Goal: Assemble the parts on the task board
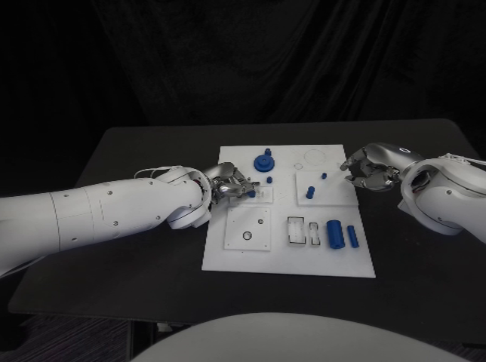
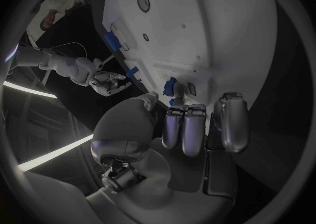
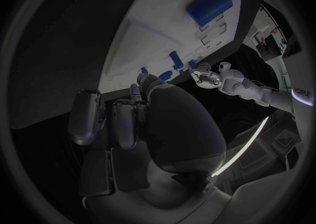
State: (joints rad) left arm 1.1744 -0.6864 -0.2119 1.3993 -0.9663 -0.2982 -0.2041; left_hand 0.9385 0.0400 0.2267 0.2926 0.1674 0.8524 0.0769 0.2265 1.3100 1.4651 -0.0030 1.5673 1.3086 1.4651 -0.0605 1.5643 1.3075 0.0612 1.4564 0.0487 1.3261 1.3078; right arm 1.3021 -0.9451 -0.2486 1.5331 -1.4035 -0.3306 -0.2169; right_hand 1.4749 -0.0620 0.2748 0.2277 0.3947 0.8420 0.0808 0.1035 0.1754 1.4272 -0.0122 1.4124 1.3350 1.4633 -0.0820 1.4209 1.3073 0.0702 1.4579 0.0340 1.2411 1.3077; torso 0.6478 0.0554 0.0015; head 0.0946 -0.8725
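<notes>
Both hands crowd the board (image 1: 235,253) edges — left hand (image 1: 230,185) perhaps pinching a blue part (image 1: 253,193), right hand (image 1: 367,169) curled, holding nothing.

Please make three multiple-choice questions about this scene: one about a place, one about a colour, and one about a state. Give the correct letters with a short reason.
1. Where do the two blue cylinders lie on the task board?
A. near right part
B. far left corner
C. off the board

2. What colour is the table?
A. white
B. black
C. blue

3. What is the right hand doing?
A. lifting a cylinder
B. pressing the board's middle
C. holding nothing, at the board's right edge

Answers: 1 A, they lie side by side near the right edge. 2 B, it is dark around the white board. 3 C, no part shows in its fingers.
</notes>
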